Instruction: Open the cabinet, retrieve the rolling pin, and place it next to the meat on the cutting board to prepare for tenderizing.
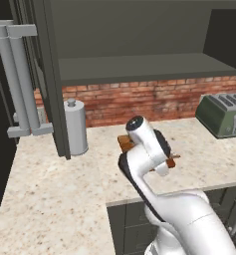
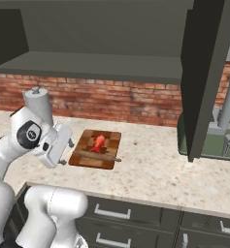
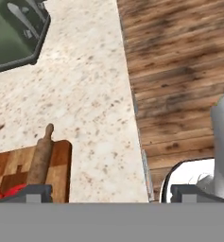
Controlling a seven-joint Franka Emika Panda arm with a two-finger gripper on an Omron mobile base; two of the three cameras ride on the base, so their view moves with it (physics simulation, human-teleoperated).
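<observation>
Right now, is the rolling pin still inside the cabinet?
No, the rolling pin lies on the cutting board beside the meat.

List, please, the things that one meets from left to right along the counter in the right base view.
Grey canister → gripper → cutting board carrying the meat and rolling pin → open cabinet door → green toaster.

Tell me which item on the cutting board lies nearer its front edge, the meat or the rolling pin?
The rolling pin: the slim brown wooden cylinder lying along the cutting board's counter-edge side. The meat, the small red-orange chunk, sits behind it toward the brick wall.
</observation>
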